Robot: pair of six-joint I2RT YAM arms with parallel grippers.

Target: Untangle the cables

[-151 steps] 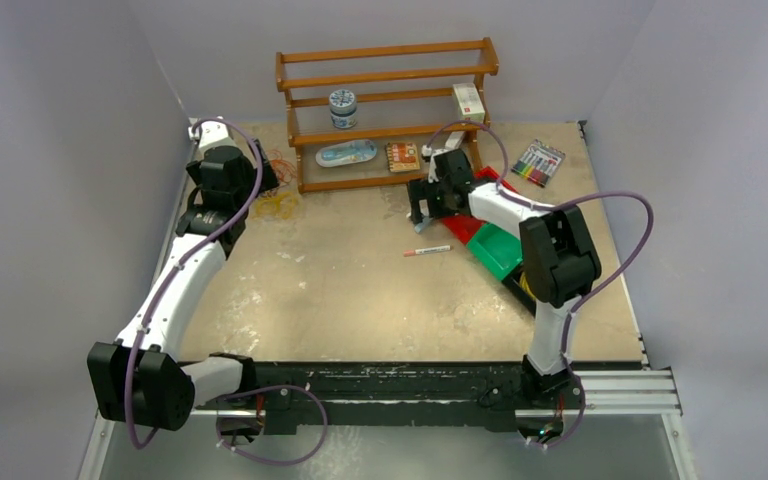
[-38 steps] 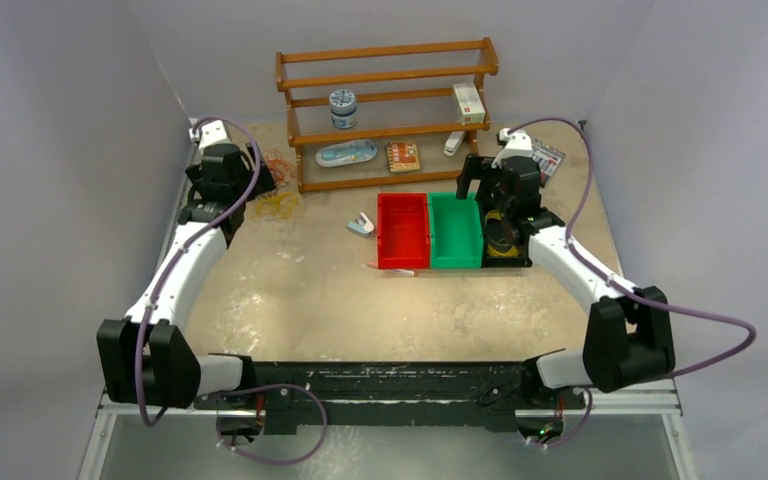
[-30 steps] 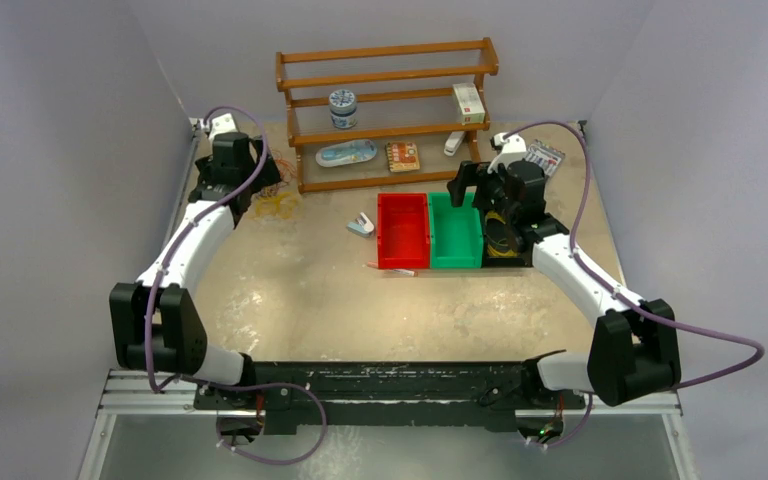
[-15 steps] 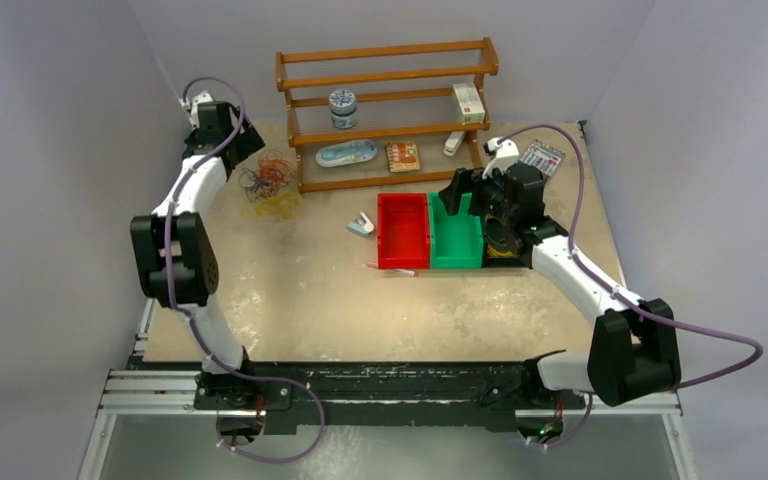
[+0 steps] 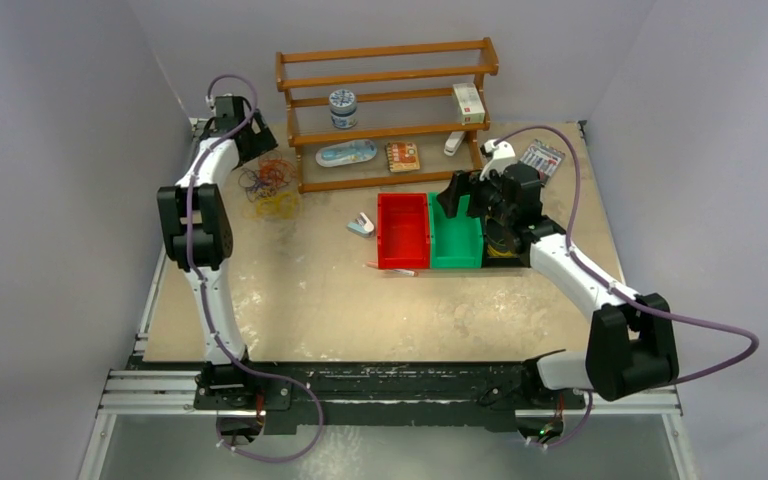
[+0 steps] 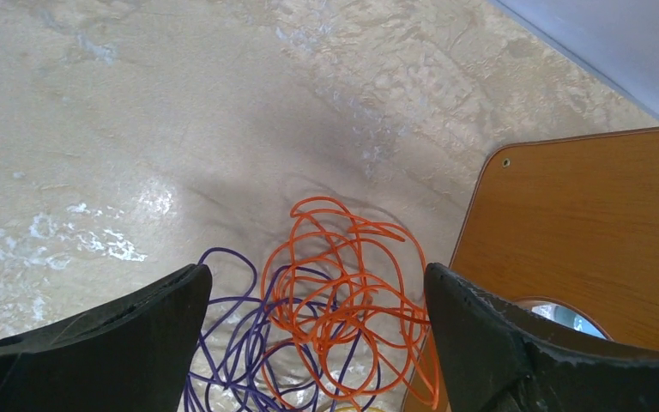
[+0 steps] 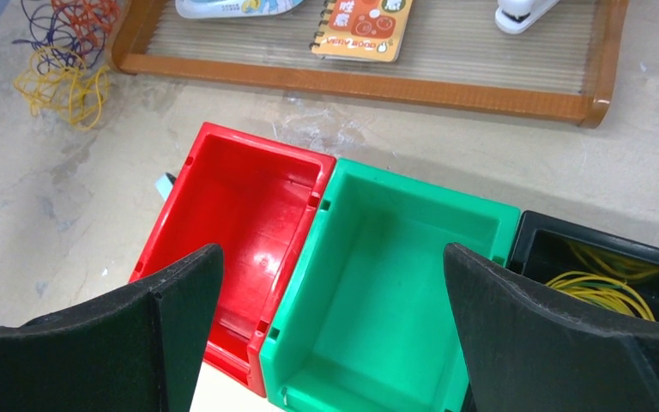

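Note:
The cables (image 5: 269, 185) lie in a tangle at the back left, beside the wooden rack: orange loops (image 6: 343, 287), purple loops (image 6: 223, 343) and a yellow bunch (image 5: 278, 207). My left gripper (image 5: 251, 146) hovers at the tangle's far edge. In the left wrist view the left gripper (image 6: 315, 275) is open and empty, with the orange loops between its jaws. My right gripper (image 5: 450, 195) is open and empty above the green bin (image 7: 395, 275). The tangle also shows in the right wrist view (image 7: 64, 51). A yellow cable (image 7: 605, 287) lies in the black bin (image 7: 549, 236).
A red bin (image 5: 403, 235), a green bin (image 5: 455, 235) and the black bin stand in a row mid-table. The wooden rack (image 5: 390, 110) holds a tin, a box, a notebook and a stapler. A marker set (image 5: 540, 160) lies at the back right. A small white-blue item (image 5: 362, 224) lies left of the red bin.
My left arm has reached down and back, and its gripper has moved to the tangle's far edge, uncovering it. My right gripper has shifted slightly right over the green bin.

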